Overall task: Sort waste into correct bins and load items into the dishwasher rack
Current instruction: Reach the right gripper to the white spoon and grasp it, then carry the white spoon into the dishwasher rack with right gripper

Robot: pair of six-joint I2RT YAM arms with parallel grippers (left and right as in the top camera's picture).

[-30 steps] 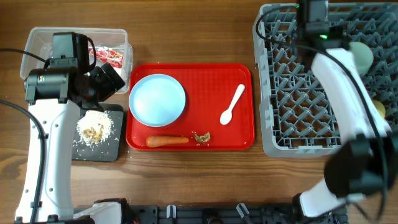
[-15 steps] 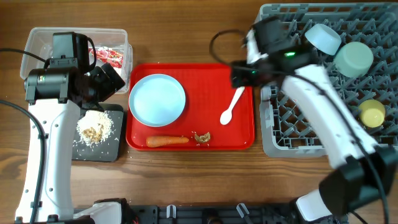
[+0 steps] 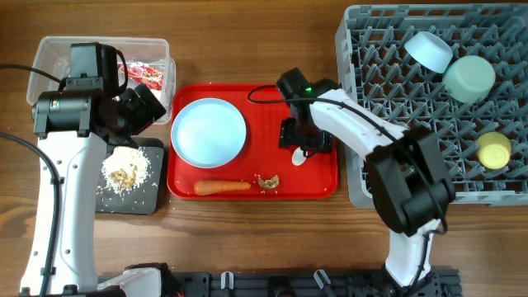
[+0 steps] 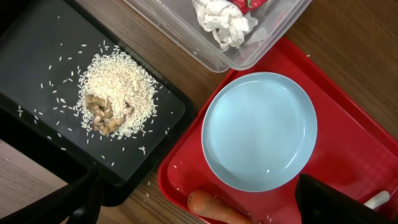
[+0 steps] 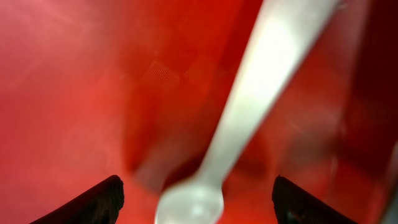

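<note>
The white plastic spoon (image 5: 249, 99) lies on the red serving tray (image 3: 247, 95), mostly hidden in the overhead view under my right gripper (image 3: 304, 140). That gripper (image 5: 196, 202) is open with a finger on each side of the spoon's bowl. The light blue plate (image 3: 209, 132) (image 4: 259, 129), the carrot (image 3: 223, 186) (image 4: 214, 207) and a brownish scrap (image 3: 267, 181) lie on the same tray. My left gripper (image 4: 196, 205) is open and empty above the tray's left edge. The clear tub (image 3: 49, 49) holds the red wrapper (image 3: 147, 75) and white tissue (image 4: 222, 22). The black tray (image 3: 153, 198) holds rice (image 4: 115, 90).
The grey dishwasher rack (image 3: 371, 99) at the right holds the light blue bowl (image 3: 429, 49), the pale green saucer (image 3: 469, 77) and the yellow-green cup (image 3: 494, 150). Loose rice grains lie on the wood by the black tray.
My right arm has swung from over the rack down to the red tray, and its open gripper now straddles the spoon. The left arm has not moved.
</note>
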